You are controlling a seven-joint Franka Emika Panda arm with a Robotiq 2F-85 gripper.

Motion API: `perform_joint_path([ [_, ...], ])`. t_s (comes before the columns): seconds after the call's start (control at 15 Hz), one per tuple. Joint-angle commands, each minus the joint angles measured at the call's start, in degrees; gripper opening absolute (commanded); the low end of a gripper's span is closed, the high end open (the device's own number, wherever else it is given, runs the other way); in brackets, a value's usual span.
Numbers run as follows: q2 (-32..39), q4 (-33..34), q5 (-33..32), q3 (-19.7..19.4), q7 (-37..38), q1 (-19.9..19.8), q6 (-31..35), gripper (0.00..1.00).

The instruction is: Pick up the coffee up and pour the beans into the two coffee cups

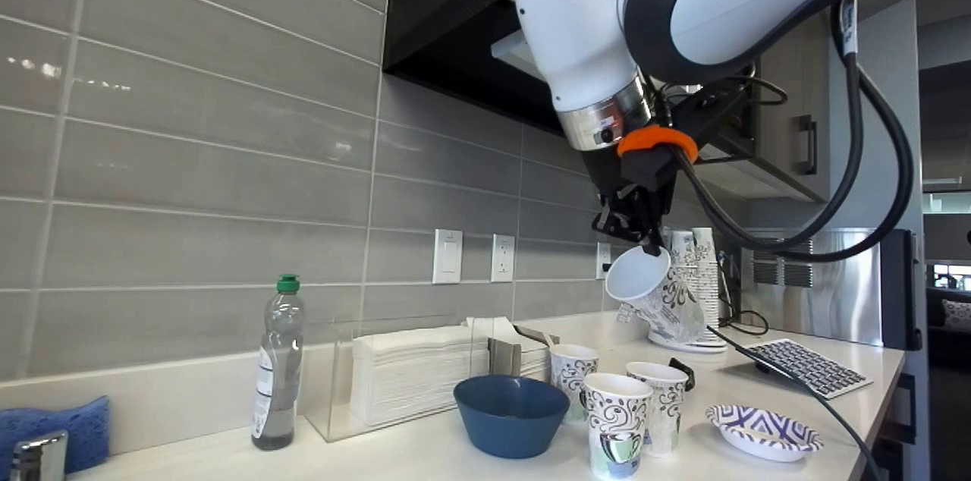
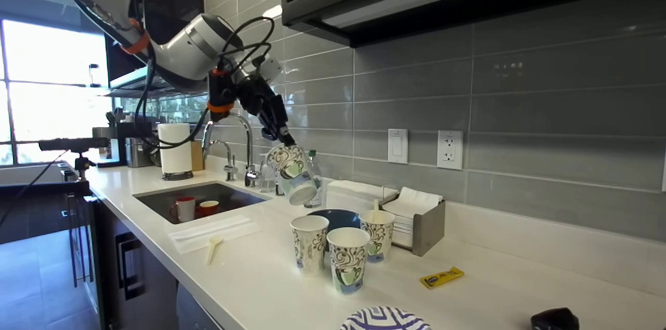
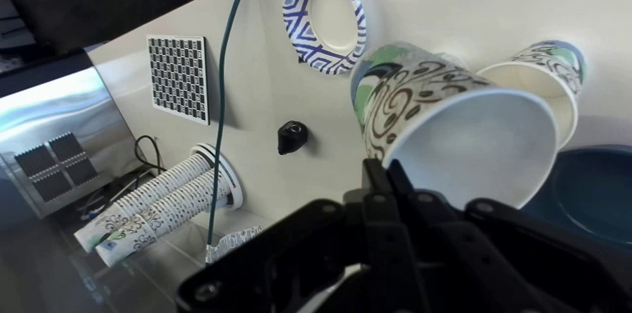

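Observation:
My gripper (image 3: 384, 167) is shut on the rim of the coffee (image 3: 405, 100), a white tumbler-shaped cup with a dark swirl pattern. One finger is inside the cup, the other outside. The coffee is held in the air, strongly tilted, in both exterior views (image 1: 637, 274) (image 2: 294, 173). Its visible inside is plain white; no beans show. Below it on the counter stand two alike patterned cups (image 2: 310, 246) (image 2: 348, 262), upright. A third patterned cup (image 2: 378, 236) with a pale stick in it stands behind them. In the wrist view, the coffee partly hides the standing cups.
A blue bowl (image 1: 512, 420) stands beside the standing cups. A shallow patterned bowl (image 1: 762, 432), a checkered board (image 1: 808, 367) and a cable lie on the counter. Napkins (image 1: 413, 367), a bottle (image 1: 279, 375) and cup stacks (image 1: 705, 276) stand along the wall. A sink (image 2: 229, 192) is farther along.

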Motion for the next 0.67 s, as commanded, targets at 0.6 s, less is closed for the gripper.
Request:
perform_joint_path([
  [0.6,6.41,4.33,-3.98,-2.87,2.12,3.84,-3.55,0.01],
])
